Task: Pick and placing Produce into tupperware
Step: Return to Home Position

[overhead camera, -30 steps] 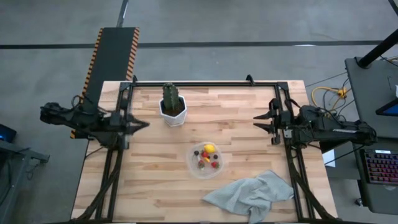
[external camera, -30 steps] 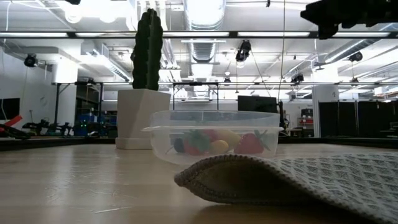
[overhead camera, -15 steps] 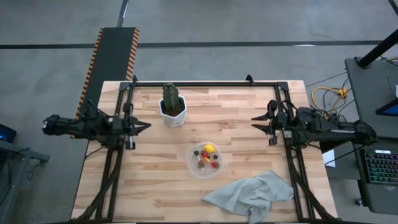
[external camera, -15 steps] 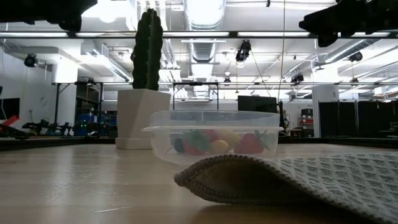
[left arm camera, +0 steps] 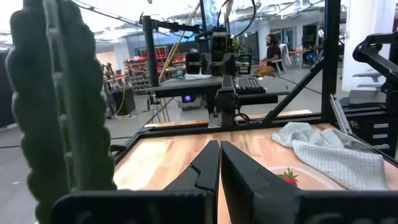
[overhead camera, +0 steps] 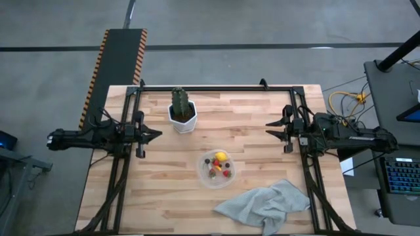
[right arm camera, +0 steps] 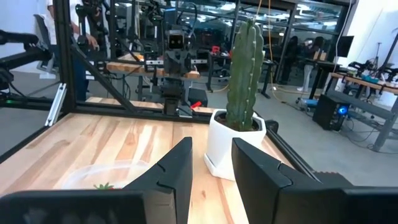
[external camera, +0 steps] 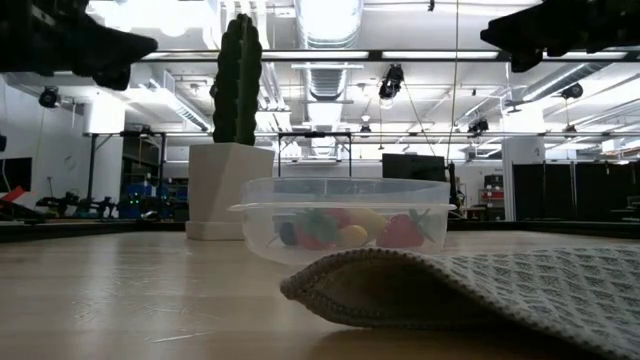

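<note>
The clear tupperware (overhead camera: 218,169) sits on the wood table, midway between left and right, toward the near edge. Inside it lies the produce: a yellow lemon (overhead camera: 221,157), red strawberries (overhead camera: 226,173) and dark berries (overhead camera: 208,161). The low view shows the tub (external camera: 345,215) holding the pieces. My left gripper (overhead camera: 157,134) hovers shut over the table's left side, pointing right, far from the tub. My right gripper (overhead camera: 270,129) hovers open over the right side, pointing left. The left wrist view shows shut fingers (left arm camera: 219,144); the right wrist view shows parted ones (right arm camera: 211,142).
A green cactus (overhead camera: 181,101) in a white hexagonal pot (overhead camera: 183,122) stands on the far left-centre of the table. A grey-green cloth (overhead camera: 266,204) lies crumpled at the near right corner, just beside the tub. Black frame rails (overhead camera: 216,88) run along the far, left and right edges.
My left arm has dropped lower; in the low view it now shows at the upper left. Its gripper has stayed shut. The tub, the produce and the cloth have not moved.
</note>
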You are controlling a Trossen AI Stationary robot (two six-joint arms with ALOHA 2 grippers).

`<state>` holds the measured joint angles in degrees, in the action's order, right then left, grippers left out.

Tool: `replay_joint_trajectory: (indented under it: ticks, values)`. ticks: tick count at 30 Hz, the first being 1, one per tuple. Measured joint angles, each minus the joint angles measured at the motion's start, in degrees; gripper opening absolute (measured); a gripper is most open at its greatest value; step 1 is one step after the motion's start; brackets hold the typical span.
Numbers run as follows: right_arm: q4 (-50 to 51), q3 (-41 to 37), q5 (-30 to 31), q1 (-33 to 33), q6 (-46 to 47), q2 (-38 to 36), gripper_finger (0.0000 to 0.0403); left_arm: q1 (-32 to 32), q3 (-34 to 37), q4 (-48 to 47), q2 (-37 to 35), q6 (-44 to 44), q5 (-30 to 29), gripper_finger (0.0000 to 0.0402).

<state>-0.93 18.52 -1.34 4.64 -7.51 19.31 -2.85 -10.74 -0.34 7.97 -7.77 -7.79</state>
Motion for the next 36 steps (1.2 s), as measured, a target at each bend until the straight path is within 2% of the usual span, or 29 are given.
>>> replay_joint_trajectory:
  ticks: [6, 9, 13, 21, 27, 31, 36]
  values:
    - [0.17, 0.00, -0.01, 0.00, 0.24, 0.00, 0.0105, 0.00, 3.84, -1.52, -6.70, 1.58, -0.41, 0.0000]
    - [0.21, 0.00, -0.02, 0.02, 0.26, 0.00, 0.0105, 0.00, 5.23, -3.34, -6.34, 2.99, -1.42, 0.0000]
    - [0.43, 0.00, -0.01, 0.02, 0.39, 0.00, 0.0105, 0.00, 6.76, -0.88, -5.92, 4.49, -3.46, 0.0000]
    - [0.70, 0.00, -0.03, 0.02, 0.42, 0.75, 0.0105, 0.00, 10.18, 3.04, -5.73, 5.59, -3.47, 0.0000]
    - [-0.34, -2.15, -0.05, 0.01, 1.61, 0.69, 0.0104, 0.00, 10.25, 2.91, -5.90, 5.53, -3.36, 0.0000]
    - [2.24, -4.60, 0.10, 0.02, 2.44, -2.14, 0.0092, -0.02, 10.28, 2.89, -5.93, 5.60, -3.46, 0.0000]
    - [1.37, -8.45, -1.84, 0.00, 3.95, -9.51, 0.0066, 0.00, 10.25, 2.93, -5.86, 5.86, -3.48, 0.0000]
